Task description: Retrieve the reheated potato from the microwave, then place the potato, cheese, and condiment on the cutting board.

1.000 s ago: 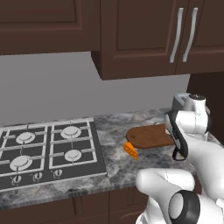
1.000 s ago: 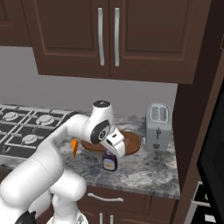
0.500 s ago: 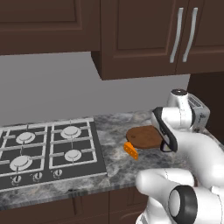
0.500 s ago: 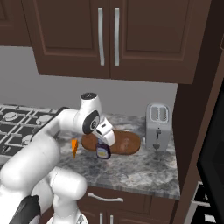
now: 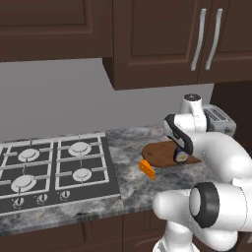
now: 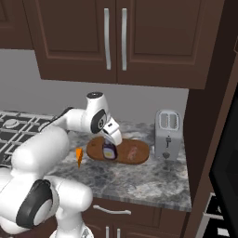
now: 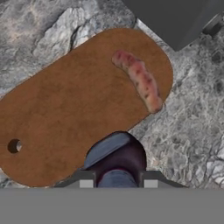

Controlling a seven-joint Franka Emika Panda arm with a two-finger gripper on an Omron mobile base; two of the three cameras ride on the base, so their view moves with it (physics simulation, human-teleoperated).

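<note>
The gripper [image 6: 110,149] hangs over the cutting board [image 6: 139,156], jaws pinched nearly closed on the condiment [image 6: 109,151], a squat bottle w/ dark purple contents & a pale label. In the hand view the gripper [image 7: 118,180] looks straight down past the bottle [image 7: 117,158], its two fingertips [image 7: 85,183] pressed to either side of it, the board [image 7: 65,109] spread beneath. The bottle sits low over the board's near edge; whether its base touches the wood can't be told. From the left base view the gripper [image 5: 181,155] & bottle [image 5: 181,157] show against the board [image 5: 156,152], w/ the white arm curving up from the lower right.

The potato [image 7: 139,79], a lumpy reddish-brown piece, lies on the board toward the end nearest the toaster [image 6: 167,135]; in the right base view it reads as a pale smudge [image 6: 132,152] on the wood, right of the bottle. The cheese [image 6: 79,155], an orange wedge, rests on the granite counter [image 6: 139,179] just off the board's other end, apart from it; the left base view shows it [image 5: 146,169] between board & stovetop [image 5: 54,167]. The toaster stands on the counter beside the board's far end, not on it. Dark wood cabinets [image 6: 116,39] hang above.
</note>
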